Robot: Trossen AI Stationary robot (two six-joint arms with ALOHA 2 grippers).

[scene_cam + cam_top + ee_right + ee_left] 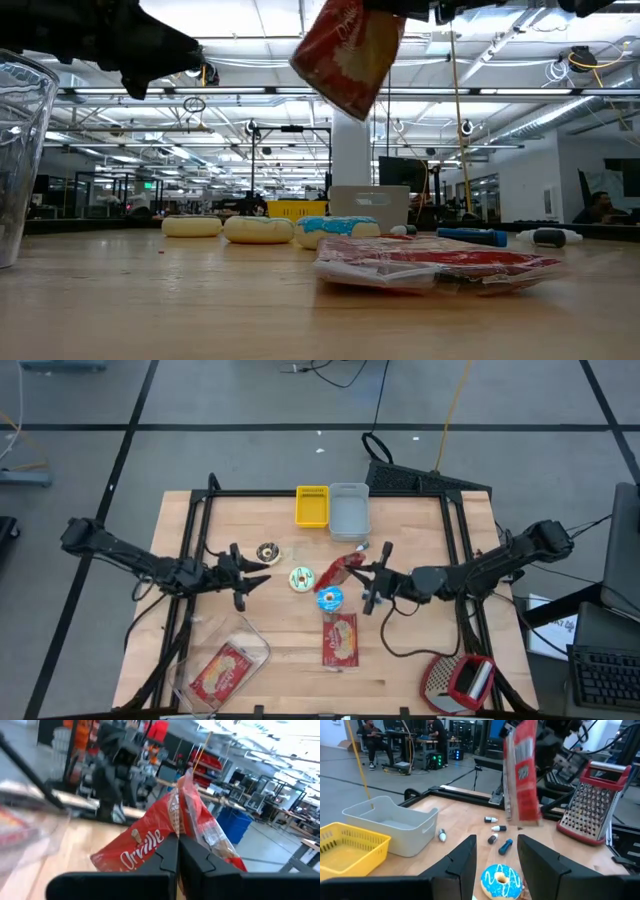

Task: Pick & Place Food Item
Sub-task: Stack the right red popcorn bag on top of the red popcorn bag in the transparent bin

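Observation:
My right gripper (pixel 362 572) is shut on a red snack bag (pixel 340 569) above the middle of the table; the low view shows the bag (pixel 349 50) well clear of the wood. A second red packet (pixel 340 639) lies flat near the front. Three doughnuts rest on the table: a chocolate one (pixel 267 551), a white-green one (pixel 302 578) and a blue one (pixel 329 598). My left gripper (pixel 258 574) stands open at the left of the doughnuts, pointing level toward them, with nothing between its fingers (pixel 468 860). My right gripper pinches one end of the red bag (pixel 174 827) between its two shut fingers. The fingers come in about level from the table's right side. The bag is lifted clear and hangs tilted below the held end (pixel 519 730).
A yellow basket (pixel 312 506) and a grey bin (pixel 349 511) stand side by side at the far edge. A clear container (pixel 226 666) with a red packet sits front left, a red grater (pixel 459 682) front right. Small bottles and a blue pen-like thing lie mostly to the right of the doughnuts.

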